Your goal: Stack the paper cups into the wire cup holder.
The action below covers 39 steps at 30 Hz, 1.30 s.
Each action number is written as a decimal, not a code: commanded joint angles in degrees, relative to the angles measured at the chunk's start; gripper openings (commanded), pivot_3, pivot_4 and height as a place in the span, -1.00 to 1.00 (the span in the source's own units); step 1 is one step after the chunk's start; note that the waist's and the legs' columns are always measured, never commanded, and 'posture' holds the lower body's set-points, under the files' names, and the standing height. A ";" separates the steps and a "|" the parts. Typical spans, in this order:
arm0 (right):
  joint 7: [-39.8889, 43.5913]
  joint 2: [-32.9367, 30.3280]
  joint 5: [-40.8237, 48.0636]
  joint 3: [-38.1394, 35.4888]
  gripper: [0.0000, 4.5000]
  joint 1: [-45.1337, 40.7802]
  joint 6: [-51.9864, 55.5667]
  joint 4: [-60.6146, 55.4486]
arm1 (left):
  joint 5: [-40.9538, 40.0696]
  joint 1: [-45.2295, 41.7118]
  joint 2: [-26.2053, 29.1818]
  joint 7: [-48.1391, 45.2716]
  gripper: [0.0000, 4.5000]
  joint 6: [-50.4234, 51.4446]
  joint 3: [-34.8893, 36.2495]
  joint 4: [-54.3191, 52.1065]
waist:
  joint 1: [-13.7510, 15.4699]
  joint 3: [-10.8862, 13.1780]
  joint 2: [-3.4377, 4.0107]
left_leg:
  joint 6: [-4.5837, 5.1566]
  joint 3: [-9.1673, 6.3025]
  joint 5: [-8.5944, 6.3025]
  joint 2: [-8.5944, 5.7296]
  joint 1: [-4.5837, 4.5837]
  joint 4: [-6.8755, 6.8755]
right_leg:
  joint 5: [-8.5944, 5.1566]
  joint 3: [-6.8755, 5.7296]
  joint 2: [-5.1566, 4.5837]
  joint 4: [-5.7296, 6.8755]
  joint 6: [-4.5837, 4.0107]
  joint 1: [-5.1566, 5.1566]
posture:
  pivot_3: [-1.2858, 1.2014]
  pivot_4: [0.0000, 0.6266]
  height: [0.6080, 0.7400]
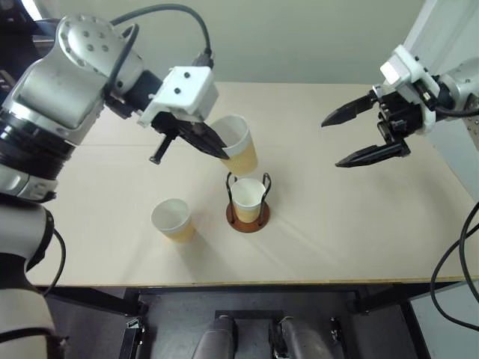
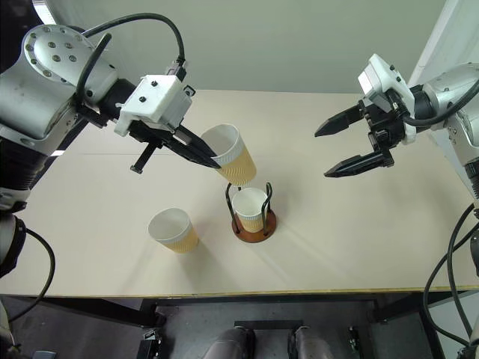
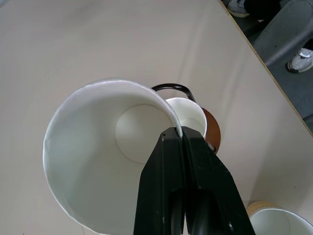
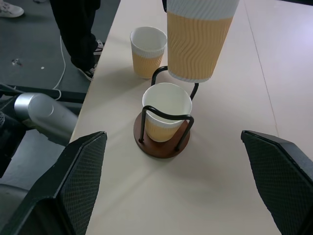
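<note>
Cup [image 1: 238,146] pinched at its rim by the left end effector [image 1: 217,147], held tilted in the air just above the holder [image 1: 248,215].

The left end effector's two black fingers [image 3: 182,186] are clamped together on the rim wall, one inside and one outside, and the cup's white mouth tips toward the robot's left. Below it, a second cup [image 1: 248,196] stands upright inside the holder's two black wire loops on the reddish-brown disc base. A third cup [image 1: 174,219] stands upright on the table [image 1: 352,224], near the holder on the robot's left. The right end effector [image 1: 358,136] hangs well apart to the right, fingers spread wide and holding nothing. The cups are tapered, ribbed tan outside, white inside with a white band under the rolled rim; no writing is legible on them.
</note>
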 commanded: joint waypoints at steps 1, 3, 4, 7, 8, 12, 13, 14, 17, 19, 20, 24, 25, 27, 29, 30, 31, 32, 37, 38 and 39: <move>0.21 -1.49 1.26 0.33 1.00 -1.80 -0.26 -0.96 | -0.19 -1.61 0.62 -1.79 -1.00 -0.88 -0.21 -1.68 | -0.01 0.00 0.00 | 0.00 0.00 0.00 0.00 0.00 0.00 | 0.00 0.00 0.00 0.00 0.01 0.00 | 0.03 -0.52 1.00; 0.21 -1.43 1.27 0.71 1.00 -2.33 -0.23 -0.64 | -0.15 -1.45 0.43 -1.79 -1.00 -1.07 -0.37 -1.62 | -0.04 0.00 0.00 | 0.00 0.00 0.00 0.00 0.00 0.00 | 0.00 0.00 0.00 0.00 0.01 0.00 | 0.03 -0.52 1.00; 0.21 -1.39 1.28 0.89 1.00 -2.59 -0.22 -0.48 | 0.09 -1.38 0.31 -1.79 -1.00 -1.30 -0.58 -1.53 | -0.04 0.00 0.00 | 0.00 0.00 0.00 0.00 0.00 0.00 | 0.00 0.00 0.00 0.01 0.01 0.00 | 0.03 -0.52 1.00; 0.21 -1.37 0.97 1.37 1.00 -2.98 -0.86 -0.09 | -0.02 -0.74 0.34 -1.79 -1.00 -1.37 -1.13 -2.04 | -0.04 0.00 0.00 | 0.01 0.00 0.00 0.00 0.00 0.00 | -0.01 0.00 0.00 0.00 0.01 0.00 | 0.03 -0.52 1.00; 0.21 -1.28 0.89 1.43 1.00 -3.08 -1.08 0.04 | -0.40 -0.56 0.38 -1.79 -1.00 -1.03 -1.19 -2.36 | -0.03 0.00 0.00 | 0.01 0.00 0.00 0.00 0.00 0.00 | -0.01 0.00 0.00 0.00 0.02 0.00 | 0.03 -0.52 1.00; 0.21 -0.87 1.11 1.55 1.00 -3.47 -1.16 0.15 | -0.69 0.08 0.46 -1.79 -1.00 -1.04 -1.55 -2.95 | -0.02 0.00 0.01 | 0.01 0.00 0.00 0.00 -0.02 0.00 | 0.00 0.00 0.00 -0.02 0.02 0.00 | 0.03 -0.52 1.00; 0.21 -0.91 1.18 1.65 1.00 -3.49 -1.19 0.07 | -1.20 0.34 0.59 -1.79 -1.00 -0.66 -1.67 -3.53 | -0.02 0.00 0.00 | 0.02 0.00 0.00 0.00 -0.01 0.00 | 0.00 0.00 0.00 -0.02 0.02 0.00 | 0.03 -0.52 1.00; 0.21 -0.95 1.23 1.72 1.00 -3.51 -1.21 0.02 | -1.57 0.53 0.69 -1.79 -1.00 -0.38 -1.75 -3.96 | -0.02 0.00 0.00 | 0.02 0.00 0.00 0.00 -0.01 0.00 | 0.00 0.00 0.00 -0.02 0.02 0.00 | 0.03 -0.52 1.00; 0.21 -0.93 1.29 1.70 1.00 -3.51 -1.20 -0.06 | -1.95 1.08 1.06 -1.79 -1.00 -0.27 -2.27 -4.95 | -0.03 0.00 0.01 | 0.02 0.00 -0.01 0.00 -0.01 0.00 | -0.01 0.00 0.00 -0.02 0.03 0.00 | 0.03 -0.52 1.00; 0.21 -0.89 1.32 1.58 1.00 -3.51 -1.12 -0.12 | -1.93 1.45 1.41 -1.79 -1.00 -0.60 -2.87 -5.47 | -0.03 0.00 0.00 | 0.02 0.00 -0.01 0.00 -0.01 0.00 | -0.01 0.00 0.00 -0.02 0.03 0.00 | 0.03 -0.52 1.00; 0.21 -0.83 1.31 1.51 1.00 -3.49 -1.08 -0.14 | -1.98 1.61 1.59 -1.79 -1.00 -0.66 -3.14 -5.71 | -0.03 0.00 0.01 | 0.02 0.00 -0.01 0.00 -0.01 0.00 | -0.01 0.00 0.00 -0.02 0.03 0.00 | 0.03 -0.52 1.00; 0.21 -0.72 1.20 1.38 1.00 -3.44 -1.10 -0.15 | -0.98 2.47 1.94 -1.79 -1.00 -1.96 -3.93 -5.66 | -0.03 0.00 0.00 | 0.02 0.00 -0.01 0.00 -0.01 0.00 | -0.01 0.00 0.00 -0.02 0.03 0.00 | 0.03 -0.52 1.00; 0.21 -0.72 1.17 1.34 1.00 -3.42 -1.11 -0.16 | -0.49 2.66 1.87 -1.79 -1.00 -2.42 -3.96 -5.42 | -0.03 0.00 0.01 | 0.02 0.00 -0.01 0.00 -0.01 0.00 | -0.01 0.00 0.00 -0.02 0.03 0.00 | 0.03 -0.52 1.00; 0.21 -0.68 1.03 1.31 1.00 -3.41 -1.18 -0.11 | -0.24 3.01 1.64 -1.79 -1.00 -2.63 -3.67 -5.21 | -0.03 0.00 0.00 | 0.02 0.00 -0.01 0.00 -0.01 0.00 | -0.01 0.00 0.00 -0.02 0.03 0.00 | 0.03 -0.52 1.00; 0.21 -0.57 0.75 1.32 1.00 -3.46 -1.34 0.05 | 0.60 3.16 1.36 -1.79 -1.00 -3.48 -3.46 -4.83 | -0.03 0.00 0.00 | 0.02 0.00 -0.01 0.00 -0.01 0.00 | -0.01 0.00 0.00 -0.02 0.03 0.00 | 0.03 -0.52 1.00; 0.21 -0.54 0.68 1.32 1.00 -3.47 -1.38 0.09 | 0.89 3.19 1.29 -1.79 -1.00 -3.77 -3.42 -4.71 | -0.03 0.00 0.00 | 0.02 0.00 -0.01 0.00 -0.01 0.00 | -0.01 0.00 0.00 -0.02 0.03 0.00 | 0.03 -0.52 1.00; 0.21 -0.49 0.58 1.33 1.00 -3.48 -1.45 0.13 | 1.17 3.21 1.10 -1.79 -1.00 -3.91 -3.32 -4.45 | -0.03 0.00 0.01 | 0.02 0.00 -0.01 0.00 -0.01 0.00 | -0.01 0.00 0.00 -0.02 0.03 0.00 | 0.03 -0.52 1.00; 0.21 -0.46 0.55 1.27 1.00 -3.51 -1.46 0.14 | 1.34 3.22 0.96 -1.79 -1.00 -4.00 -3.26 -4.32 | -0.02 0.00 0.00 | 0.02 0.00 -0.01 0.00 -0.01 0.00 | -0.01 0.00 0.00 -0.02 0.03 0.00 | 0.03 -0.52 1.00; 0.21 -0.35 0.31 1.07 1.00 -3.40 -1.68 0.26 | 2.55 3.47 0.22 -1.79 -1.00 -4.80 -2.90 -3.82 | -0.02 0.00 0.00 | 0.02 0.00 -0.01 0.00 -0.01 0.00 | -0.01 0.00 0.00 -0.02 0.03 0.00 | 0.03 -0.52 1.00; 0.21 -0.32 0.27 1.02 1.00 -3.33 -1.70 0.25 | 3.09 3.55 -0.01 -1.79 -1.00 -5.19 -2.83 -3.65 | -0.02 0.00 0.00 | 0.02 0.00 -0.01 0.00 -0.01 0.00 | -0.01 0.00 0.00 -0.02 0.03 0.00 | 0.03 -0.52 1.00; 0.21 -0.30 0.18 1.02 1.00 -3.30 -1.75 0.28 | 3.41 3.61 -0.17 -1.79 -1.00 -5.43 -2.79 -3.58 | -0.02 0.00 0.01 | 0.02 0.00 -0.01 0.00 -0.01 0.00 | -0.01 0.00 0.00 -0.02 0.03 0.00 | 0.03 -0.52 1.00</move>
